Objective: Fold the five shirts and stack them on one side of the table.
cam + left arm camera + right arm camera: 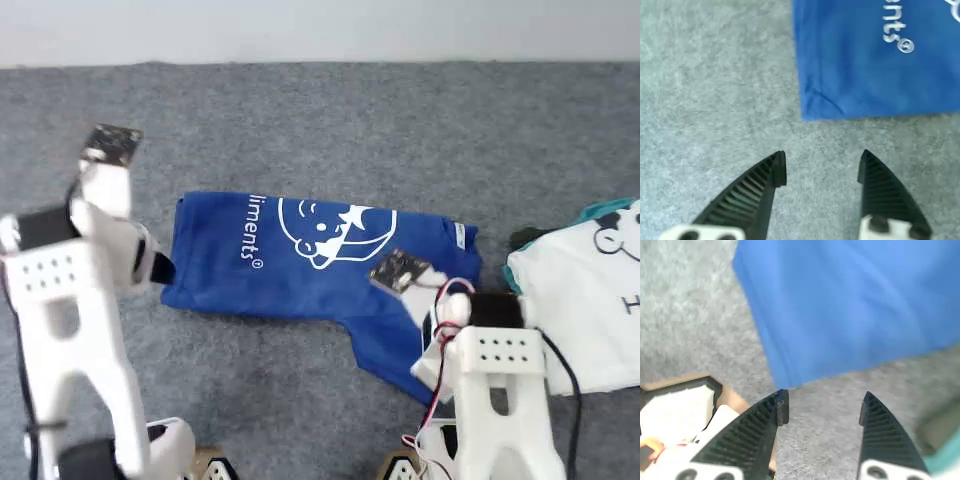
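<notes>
The shirt [300, 270] in the middle of the high view is bright blue, with a white cartoon drawing and white letters. At the right edge lies a white shirt [575, 310] with black lines and a teal bit on top. The surface [330, 120] is fuzzy grey. The left tool [822, 167] and the right tool [822, 407] are black with little ridges.

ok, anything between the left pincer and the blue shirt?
Nothing. The left wrist view shows bare grey table covering between the open left pincer and the blue shirt, whose corner lies just ahead.
</notes>
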You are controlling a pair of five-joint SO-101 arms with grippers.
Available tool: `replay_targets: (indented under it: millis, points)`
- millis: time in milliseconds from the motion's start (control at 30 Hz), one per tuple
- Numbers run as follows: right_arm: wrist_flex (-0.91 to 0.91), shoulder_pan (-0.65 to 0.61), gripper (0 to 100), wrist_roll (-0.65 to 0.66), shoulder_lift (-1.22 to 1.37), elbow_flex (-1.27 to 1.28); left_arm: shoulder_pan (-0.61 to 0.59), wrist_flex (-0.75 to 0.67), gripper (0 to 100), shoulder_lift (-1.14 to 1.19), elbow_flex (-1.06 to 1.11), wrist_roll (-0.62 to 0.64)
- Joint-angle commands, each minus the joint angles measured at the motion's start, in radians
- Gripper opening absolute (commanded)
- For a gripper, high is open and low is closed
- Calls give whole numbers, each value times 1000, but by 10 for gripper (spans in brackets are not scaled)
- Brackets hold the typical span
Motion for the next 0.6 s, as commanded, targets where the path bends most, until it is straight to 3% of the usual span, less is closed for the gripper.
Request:
replay_targets:
  millis: [0, 167, 567]
  points:
    - [-81, -8, 226, 86, -21, 98, 34, -101, 234, -186, 166, -6]
    - [-182, -4, 226, 150, -18, 150, 31, -207, 234, -364, 320, -8]
    - [-357, -7, 226, 160, -18, 319, 32, -210, 235, -437, 354, -8]
